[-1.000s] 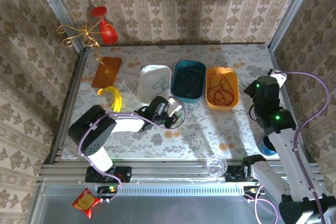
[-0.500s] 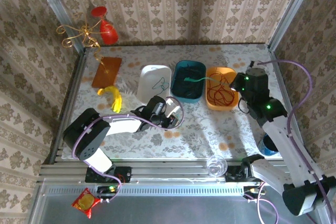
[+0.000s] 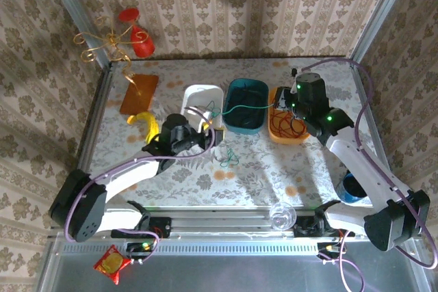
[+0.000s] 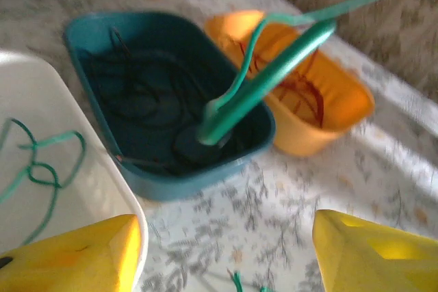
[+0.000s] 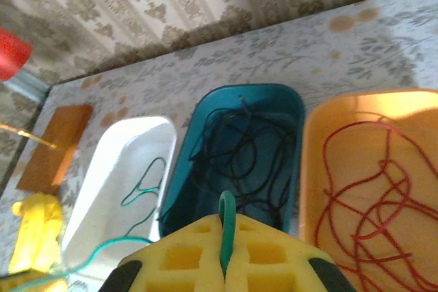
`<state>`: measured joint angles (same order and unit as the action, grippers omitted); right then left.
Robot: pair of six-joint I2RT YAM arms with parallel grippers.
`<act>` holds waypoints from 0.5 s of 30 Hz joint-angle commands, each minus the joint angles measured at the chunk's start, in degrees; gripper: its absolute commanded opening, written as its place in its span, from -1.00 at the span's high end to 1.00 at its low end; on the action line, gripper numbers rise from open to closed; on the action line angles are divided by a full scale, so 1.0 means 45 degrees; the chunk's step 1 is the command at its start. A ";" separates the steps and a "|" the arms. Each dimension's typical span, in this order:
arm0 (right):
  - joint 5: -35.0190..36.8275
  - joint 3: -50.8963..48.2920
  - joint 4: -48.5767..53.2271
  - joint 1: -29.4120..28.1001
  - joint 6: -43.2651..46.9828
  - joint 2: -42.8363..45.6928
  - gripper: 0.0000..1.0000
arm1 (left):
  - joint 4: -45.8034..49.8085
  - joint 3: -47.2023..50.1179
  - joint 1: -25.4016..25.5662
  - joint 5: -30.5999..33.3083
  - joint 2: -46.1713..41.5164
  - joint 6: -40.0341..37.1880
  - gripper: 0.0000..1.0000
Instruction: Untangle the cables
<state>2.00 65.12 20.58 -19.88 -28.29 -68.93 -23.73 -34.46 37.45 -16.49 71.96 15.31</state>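
**Right gripper pinching a green cable over the trays; left gripper spread wide**

From the top camera, the right gripper (image 3: 290, 102) is hovering over the orange tray (image 3: 306, 131). It is clenching a green cable (image 3: 256, 105) that is stretching leftward across the teal tray (image 3: 233, 85) toward the white tray (image 3: 195, 100). The left gripper (image 3: 209, 133) is sitting just beside the white tray's near corner. A small green tangle (image 3: 226, 158) is lying on the table (image 3: 274, 169) in front of the trays.

In the left wrist view, the left gripper (image 4: 226, 254) is standing released, its yellow fingertips (image 4: 75, 254) far apart and holding nothing. The green cable (image 4: 274, 66) is crossing above the black cables (image 4: 144, 94) in the teal tray (image 4: 198, 179). Red cables (image 4: 301, 94) are lying in the orange tray (image 4: 342, 107), and a second green cable (image 4: 37, 165) is looping in the white tray (image 4: 82, 182).

In the right wrist view, the right gripper (image 5: 226, 258) is grasping the green cable (image 5: 226, 220) between its yellow fingers (image 5: 178, 258), and the cable is trailing off to the left. Beyond them, the black cables (image 5: 239, 155) are coiling in the teal tray (image 5: 295, 111). The red cables (image 5: 369, 189) are resting in the orange tray (image 5: 410, 114), and the second green cable (image 5: 140, 186) is lying in the white tray (image 5: 116, 162).
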 commanded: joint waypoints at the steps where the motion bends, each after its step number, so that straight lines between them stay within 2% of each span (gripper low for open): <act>1: -0.1948 0.0145 0.0171 -0.0017 -0.0260 -0.0093 1.00 | -0.1094 0.0253 -0.0579 -0.0802 -0.0269 0.1217 -0.35; 5: -0.3391 -0.0096 -0.0082 -0.0034 -0.0691 -0.0167 1.00 | -0.1790 0.0294 -0.1238 -0.1526 -0.0172 0.1722 -0.25; 9: -0.3928 -0.0285 -0.0181 -0.0169 -0.0971 -0.0329 1.00 | -0.1937 -0.0004 -0.1389 -0.1997 -0.0027 0.1890 -0.01; 10: -0.3977 -0.0361 -0.0268 -0.0227 -0.1043 -0.0364 1.00 | -0.1926 -0.0102 -0.1389 -0.2133 0.0066 0.1873 0.15; 13: -0.4009 -0.0525 -0.0613 -0.0466 -0.1375 -0.0601 1.00 | -0.1935 -0.0316 -0.1389 -0.2422 0.0304 0.1999 0.83; 15: -0.3774 -0.0490 -0.0777 -0.0821 -0.1427 -0.0882 1.00 | -0.2037 -0.0365 -0.1370 -0.2447 0.0375 0.2141 1.00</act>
<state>-13.39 63.64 19.29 -21.91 -33.12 -71.44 -30.76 -34.17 31.40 -25.12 72.95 23.66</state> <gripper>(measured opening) 0.063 0.062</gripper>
